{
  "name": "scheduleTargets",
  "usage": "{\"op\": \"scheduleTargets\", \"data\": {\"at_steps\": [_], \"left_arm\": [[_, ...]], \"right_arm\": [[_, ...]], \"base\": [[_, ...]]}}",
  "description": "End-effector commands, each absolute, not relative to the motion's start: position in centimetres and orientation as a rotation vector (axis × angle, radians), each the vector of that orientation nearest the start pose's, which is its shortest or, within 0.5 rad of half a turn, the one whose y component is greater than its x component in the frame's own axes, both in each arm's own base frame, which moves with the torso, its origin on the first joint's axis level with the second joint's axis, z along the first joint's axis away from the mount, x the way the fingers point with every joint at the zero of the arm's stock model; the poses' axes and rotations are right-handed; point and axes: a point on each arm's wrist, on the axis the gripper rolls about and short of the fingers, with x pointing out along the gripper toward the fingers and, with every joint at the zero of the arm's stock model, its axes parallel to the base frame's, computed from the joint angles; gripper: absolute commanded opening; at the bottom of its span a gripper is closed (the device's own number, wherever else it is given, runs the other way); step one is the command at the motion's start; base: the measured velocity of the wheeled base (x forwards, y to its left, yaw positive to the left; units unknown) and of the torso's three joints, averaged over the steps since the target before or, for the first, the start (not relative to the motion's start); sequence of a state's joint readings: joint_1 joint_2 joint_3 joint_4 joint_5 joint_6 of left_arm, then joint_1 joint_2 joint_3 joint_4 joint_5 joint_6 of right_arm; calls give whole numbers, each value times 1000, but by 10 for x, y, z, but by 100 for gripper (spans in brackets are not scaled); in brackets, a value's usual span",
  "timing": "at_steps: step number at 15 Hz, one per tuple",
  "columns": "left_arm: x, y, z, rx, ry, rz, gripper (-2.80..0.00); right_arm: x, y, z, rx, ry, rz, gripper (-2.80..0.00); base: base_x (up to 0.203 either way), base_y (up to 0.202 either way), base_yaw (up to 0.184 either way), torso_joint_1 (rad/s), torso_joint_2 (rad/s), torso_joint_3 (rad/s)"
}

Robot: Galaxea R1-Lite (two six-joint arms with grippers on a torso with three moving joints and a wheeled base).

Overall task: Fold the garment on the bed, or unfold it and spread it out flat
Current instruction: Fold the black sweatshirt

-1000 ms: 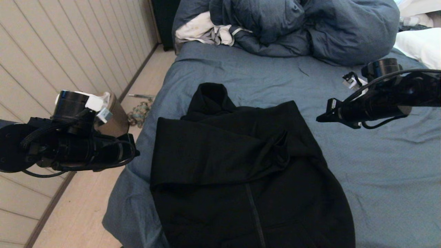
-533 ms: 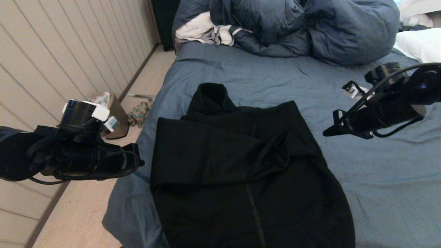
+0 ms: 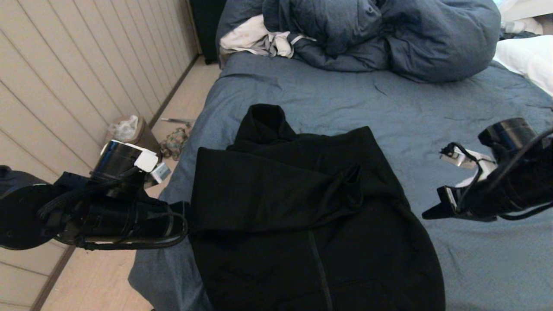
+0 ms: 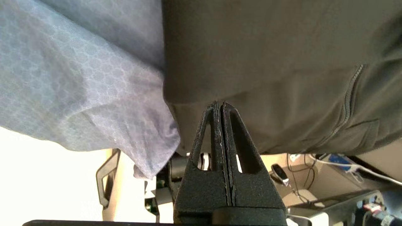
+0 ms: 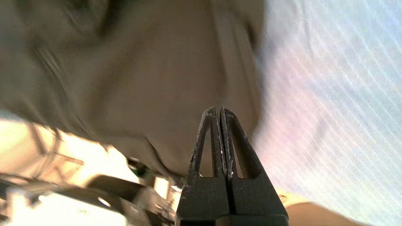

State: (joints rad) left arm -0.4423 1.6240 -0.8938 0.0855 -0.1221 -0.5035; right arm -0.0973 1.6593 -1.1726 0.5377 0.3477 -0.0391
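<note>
We see one garment [image 3: 302, 216] at lower centre on the bed [image 3: 432, 116], its hem cut off below. Two grippers, left gripper [image 4: 220, 105] and right gripper [image 5: 219, 110], fingers clenched, empty.

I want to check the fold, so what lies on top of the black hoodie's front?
A sleeve lies folded across the hoodie, covering the upper zipper; only the lower zipper shows. What lies under the hoodie is hidden.

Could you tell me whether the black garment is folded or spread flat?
Partly folded: the garment has a sleeve or side panel doubled across its chest, above the zipper.
</note>
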Motion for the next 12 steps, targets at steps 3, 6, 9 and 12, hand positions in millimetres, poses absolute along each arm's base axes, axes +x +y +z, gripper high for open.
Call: {"op": "scheduleTargets", "data": {"at_steps": [3,6,9,12], "left_arm": [[242,-119,163,-339,927,-308,-280],[262,-110,159,-372,863,-266,-280],[308,-92,168,-434,702,-212,-280],[337,-88,190,-441,608,-214,-280]], "right_arm": [[258,-31,183,156,996,243,-280],[290,-35,187,229,823,207,-280],[323,-38,206,270,721,188,-280],[357,-32,221,258,649,201,-280]], "base": [[0,0,0,0,0,0],[0,0,0,0,0,0],[0,0,0,0,0,0],[0,0,0,0,0,0]]}}
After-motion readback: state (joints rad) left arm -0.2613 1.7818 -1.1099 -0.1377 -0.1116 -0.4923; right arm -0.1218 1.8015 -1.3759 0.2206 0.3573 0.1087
